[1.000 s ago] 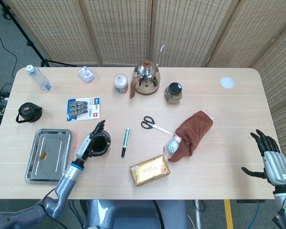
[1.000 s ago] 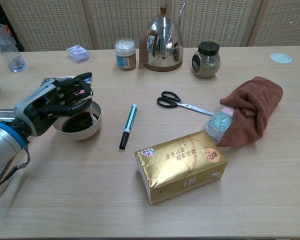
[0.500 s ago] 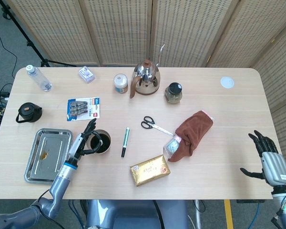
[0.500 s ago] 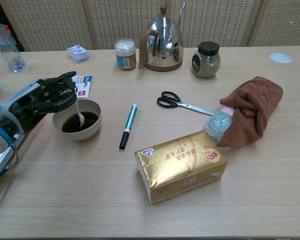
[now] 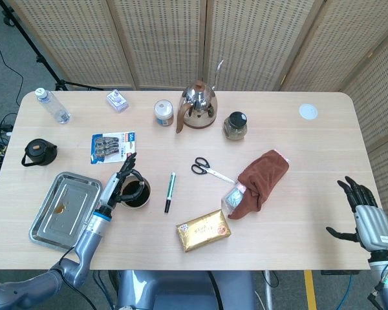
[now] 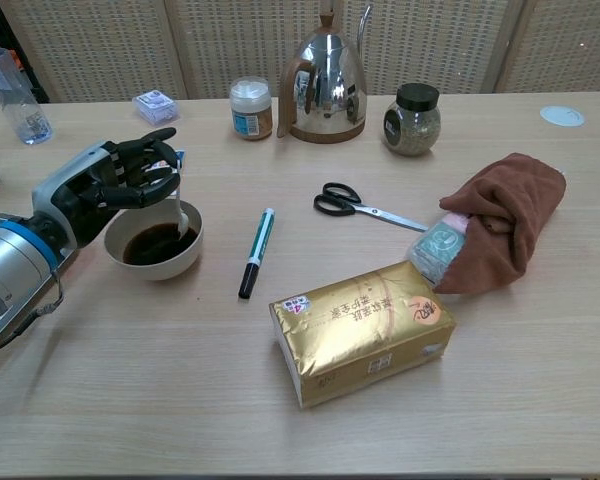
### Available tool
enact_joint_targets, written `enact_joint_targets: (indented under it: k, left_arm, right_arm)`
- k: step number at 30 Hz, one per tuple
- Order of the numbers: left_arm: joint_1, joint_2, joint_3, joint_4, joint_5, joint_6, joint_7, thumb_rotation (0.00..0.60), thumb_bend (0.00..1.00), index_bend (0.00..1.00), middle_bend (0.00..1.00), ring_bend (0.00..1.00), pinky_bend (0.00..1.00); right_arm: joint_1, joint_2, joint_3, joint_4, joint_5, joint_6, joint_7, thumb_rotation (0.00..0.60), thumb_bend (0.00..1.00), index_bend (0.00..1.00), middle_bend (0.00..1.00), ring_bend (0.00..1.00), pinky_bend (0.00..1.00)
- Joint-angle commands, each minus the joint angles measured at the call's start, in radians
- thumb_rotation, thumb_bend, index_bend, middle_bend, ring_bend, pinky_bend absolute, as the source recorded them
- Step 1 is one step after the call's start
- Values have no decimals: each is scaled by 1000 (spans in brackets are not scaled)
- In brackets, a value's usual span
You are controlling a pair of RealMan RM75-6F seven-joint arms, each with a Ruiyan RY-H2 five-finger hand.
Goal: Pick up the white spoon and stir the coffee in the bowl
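We find the left hand point(image 6: 108, 182) gripping the white spoon point(image 6: 179, 209), its tip dipped in the coffee bowl point(image 6: 160, 246) directly beneath the fingers. The right hand point(image 5: 367, 216) rests well apart, apparently empty with fingers spread.

white spoon point(image 6: 179, 207), brown towel point(image 6: 505, 215), gold packet point(image 6: 361, 328)

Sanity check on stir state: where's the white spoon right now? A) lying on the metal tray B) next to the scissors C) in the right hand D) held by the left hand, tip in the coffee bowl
D: the left hand holds the white spoon upright, its lower end dipping into the bowl of coffee.
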Motion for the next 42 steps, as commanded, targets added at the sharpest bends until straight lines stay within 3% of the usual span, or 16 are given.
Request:
enact_joint_targets:
  k: [1,17,42]
  left_arm:
    - [-2,-1,8,-10,7,1,4,600,432,618,0,0,0]
    - [43,10,58,-28,39,58,-62,600,432,618,0,0,0]
    - [9,-46,24,106,15,23,-40,600,434,618,0,0,0]
  right_arm:
    - [0,1,0,-1,0,1,1,600,0,0,0,0,0]
    - [-2,4,-1,-8,-5,8,1,600,0,0,0,0,0]
    - [1,-3,-1,-1,3,-3,-6,600,0,0,0,0,0]
